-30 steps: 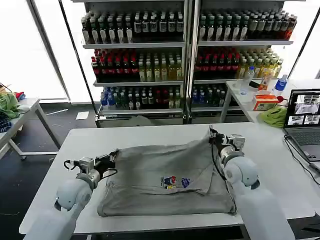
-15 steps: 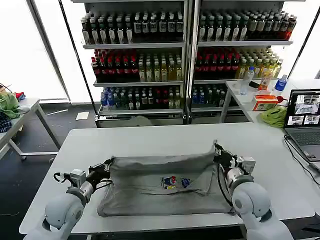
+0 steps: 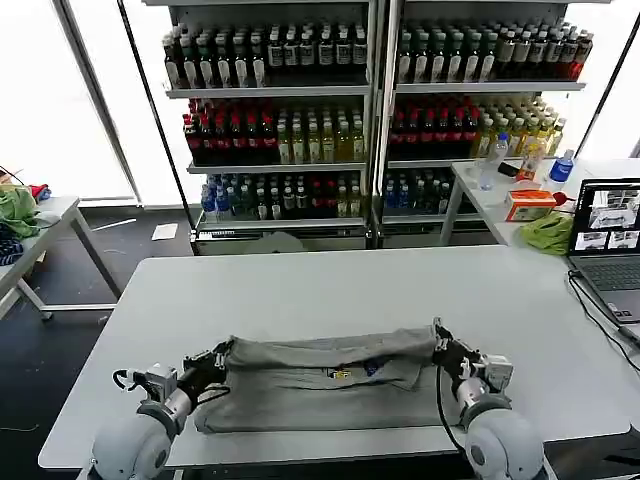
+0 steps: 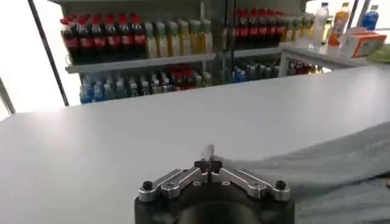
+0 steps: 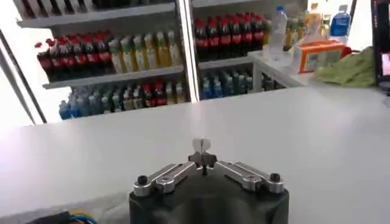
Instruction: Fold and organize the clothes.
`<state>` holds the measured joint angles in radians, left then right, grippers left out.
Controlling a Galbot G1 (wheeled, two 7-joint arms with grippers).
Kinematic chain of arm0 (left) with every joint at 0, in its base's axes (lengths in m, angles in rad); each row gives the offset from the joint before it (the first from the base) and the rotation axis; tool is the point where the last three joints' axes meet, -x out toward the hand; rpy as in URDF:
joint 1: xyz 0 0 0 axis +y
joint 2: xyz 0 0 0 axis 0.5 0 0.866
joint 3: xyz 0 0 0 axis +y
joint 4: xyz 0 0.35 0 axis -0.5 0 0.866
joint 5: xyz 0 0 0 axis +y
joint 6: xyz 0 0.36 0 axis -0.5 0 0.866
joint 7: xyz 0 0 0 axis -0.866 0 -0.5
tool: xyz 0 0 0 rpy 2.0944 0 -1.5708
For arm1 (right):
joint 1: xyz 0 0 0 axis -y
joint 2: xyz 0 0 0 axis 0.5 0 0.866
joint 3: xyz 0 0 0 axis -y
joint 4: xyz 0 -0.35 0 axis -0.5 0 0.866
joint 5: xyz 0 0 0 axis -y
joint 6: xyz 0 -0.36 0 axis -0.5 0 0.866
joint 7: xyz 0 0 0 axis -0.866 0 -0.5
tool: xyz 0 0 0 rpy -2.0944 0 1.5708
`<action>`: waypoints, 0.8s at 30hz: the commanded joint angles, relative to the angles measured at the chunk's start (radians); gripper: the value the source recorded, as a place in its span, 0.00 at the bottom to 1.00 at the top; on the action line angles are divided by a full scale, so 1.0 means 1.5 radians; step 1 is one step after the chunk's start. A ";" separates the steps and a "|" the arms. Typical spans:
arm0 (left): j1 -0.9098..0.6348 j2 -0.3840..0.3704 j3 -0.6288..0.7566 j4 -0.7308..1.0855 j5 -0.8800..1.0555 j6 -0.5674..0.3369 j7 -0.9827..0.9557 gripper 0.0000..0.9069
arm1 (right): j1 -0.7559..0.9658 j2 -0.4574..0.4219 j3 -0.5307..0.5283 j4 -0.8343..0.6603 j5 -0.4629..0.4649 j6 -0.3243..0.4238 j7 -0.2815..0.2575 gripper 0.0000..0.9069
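A light grey T-shirt [image 3: 330,385] lies on the white surface [image 3: 330,290] toward its 6 o'clock edge, folded into a long band that runs from 9 to 3 o'clock, with a small multicoloured chest print showing near its middle. The left hand [image 3: 222,352] sits at the 9 o'clock end of the band, fingers closed and pinching the raised upper edge of the cloth; in the left wrist view that hand [image 4: 209,159] has its fingertips pressed together with grey fabric trailing off beside them. The right hand [image 3: 441,338] holds the 3 o'clock end of the same edge, closed on it; in the right wrist view its [image 5: 202,152] fingertips meet tightly over the pale surface.
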<state>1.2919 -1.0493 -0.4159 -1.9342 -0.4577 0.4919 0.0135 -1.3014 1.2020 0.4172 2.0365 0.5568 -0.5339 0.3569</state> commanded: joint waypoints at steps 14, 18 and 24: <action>0.035 -0.011 -0.001 -0.001 0.025 -0.003 0.004 0.01 | -0.056 0.013 -0.001 -0.039 -0.047 0.020 0.023 0.00; 0.037 -0.011 -0.006 -0.004 0.026 -0.003 0.004 0.01 | -0.057 0.012 -0.001 -0.037 -0.047 0.021 0.026 0.00; 0.044 -0.008 -0.016 -0.013 0.026 -0.002 0.004 0.01 | -0.059 0.010 0.004 -0.035 -0.049 0.021 0.027 0.00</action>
<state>1.3469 -1.0609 -0.4314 -1.9470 -0.4223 0.4886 0.0194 -1.3785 1.2158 0.4203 1.9886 0.4907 -0.5040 0.3937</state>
